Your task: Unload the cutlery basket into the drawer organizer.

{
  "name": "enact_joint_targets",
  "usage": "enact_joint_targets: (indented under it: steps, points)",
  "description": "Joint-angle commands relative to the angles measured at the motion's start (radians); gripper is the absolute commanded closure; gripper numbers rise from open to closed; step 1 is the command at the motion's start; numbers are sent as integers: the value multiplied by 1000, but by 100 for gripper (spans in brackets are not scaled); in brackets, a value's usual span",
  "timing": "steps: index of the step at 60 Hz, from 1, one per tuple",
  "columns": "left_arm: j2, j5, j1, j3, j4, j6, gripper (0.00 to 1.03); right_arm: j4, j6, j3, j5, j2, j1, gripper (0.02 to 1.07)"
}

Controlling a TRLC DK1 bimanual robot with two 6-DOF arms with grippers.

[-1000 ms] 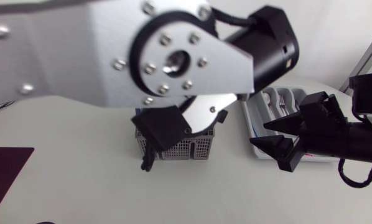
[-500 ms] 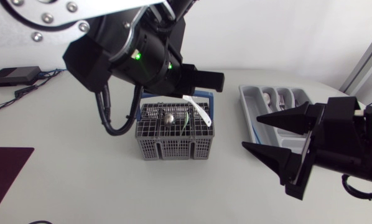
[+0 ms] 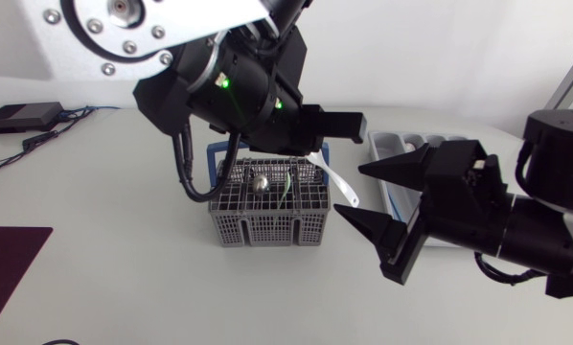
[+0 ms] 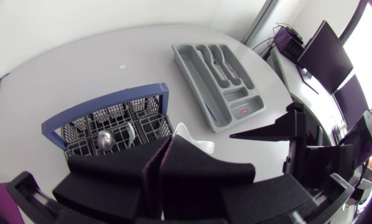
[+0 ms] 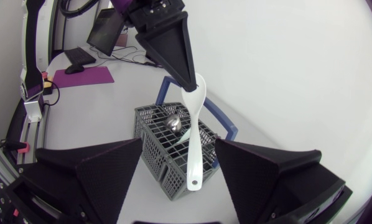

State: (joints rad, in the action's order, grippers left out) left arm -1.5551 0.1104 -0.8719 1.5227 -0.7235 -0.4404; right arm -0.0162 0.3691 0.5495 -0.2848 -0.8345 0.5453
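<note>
one white spoon (image 5: 194, 137) hangs clamped in the left gripper (image 5: 187, 78), held clear above the cutlery basket (image 3: 267, 225) at centre frame, seemingly so the right gripper (image 3: 352, 190), jaws spread wide beside it, can carry it to the drawer organizer (image 3: 378, 144) at upper right

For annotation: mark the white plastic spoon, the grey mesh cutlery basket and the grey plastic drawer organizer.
white plastic spoon (image 5: 193, 146), right wrist view, mid-handle.
grey mesh cutlery basket (image 3: 267, 228), head view, front wall.
grey plastic drawer organizer (image 4: 189, 71), left wrist view, long outer rim.
</note>
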Motion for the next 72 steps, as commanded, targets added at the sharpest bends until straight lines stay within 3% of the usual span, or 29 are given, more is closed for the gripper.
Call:
enact_joint_targets:
  steps: [1,16,25,32,45,56,72]
  points:
    - [-25,-15,-10,-22,10,19,84,30,14,1,16,-54,7,23]
    - [-33,-17,-16,-27,12,28,84,85,10,43,26,-133,2,32]
    - [-31,-25,-15,-32,12,29,84,85,5,75,32,-150,5,45]
    - [-28,-37,-15,-35,10,28,84,87,5,82,35,-170,8,49]
    - [-23,-41,-16,-38,10,26,84,91,4,78,42,-175,7,71]
    - [-16,-48,-18,-39,9,26,84,87,5,81,47,-190,10,72]
    - [-13,-54,-19,-42,7,25,85,87,5,86,56,-213,18,90]
